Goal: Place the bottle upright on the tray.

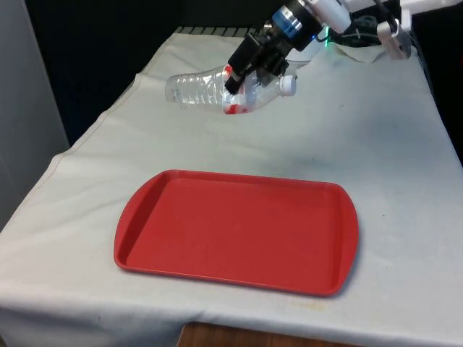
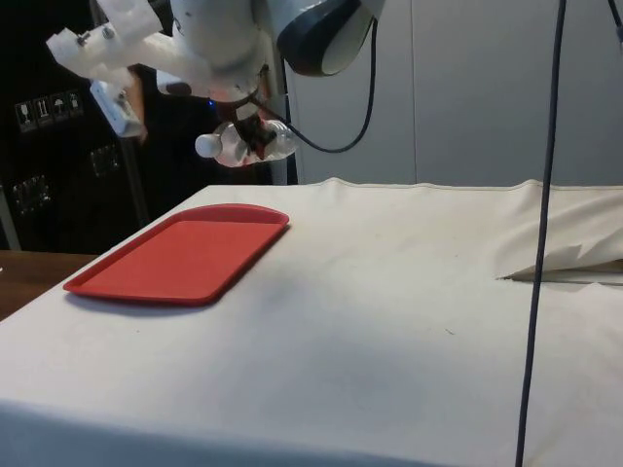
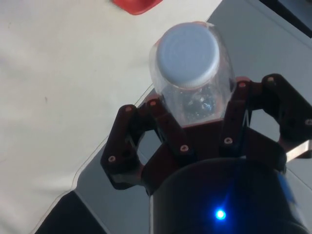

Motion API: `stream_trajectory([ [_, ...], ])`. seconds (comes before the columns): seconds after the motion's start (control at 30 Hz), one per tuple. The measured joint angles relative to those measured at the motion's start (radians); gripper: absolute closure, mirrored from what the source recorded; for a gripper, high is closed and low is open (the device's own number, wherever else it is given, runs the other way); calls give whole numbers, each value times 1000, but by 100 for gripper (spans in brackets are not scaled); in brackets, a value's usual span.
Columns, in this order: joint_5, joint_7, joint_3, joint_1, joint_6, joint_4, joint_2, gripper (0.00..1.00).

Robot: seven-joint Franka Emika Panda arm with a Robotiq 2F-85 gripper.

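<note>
A clear plastic bottle (image 1: 206,88) with a white cap (image 1: 288,84) and a red label hangs lying sideways above the far part of the table. My gripper (image 1: 242,78) is shut on the bottle near its neck. In the side view the bottle (image 2: 238,144) is well above the cloth, cap pointing toward the tray side. In the wrist view the white cap (image 3: 187,52) faces the camera between my black fingers (image 3: 127,139). A red tray (image 1: 239,230) lies flat on the near part of the table, empty; it also appears in the side view as the tray (image 2: 185,253).
The white cloth (image 1: 376,144) covers the table, with a fold (image 2: 565,268) near the side view's right. A dark cable (image 2: 540,233) hangs down in front of the side camera. Table edges drop off at the front view's left and right.
</note>
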Motion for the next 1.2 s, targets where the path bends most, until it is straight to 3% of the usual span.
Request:
stream_trajectory([
  [0.9,41,32,-19,-1,32,80,1,84],
  [1.2,45,77,-32,-1,87,83,0,84],
])
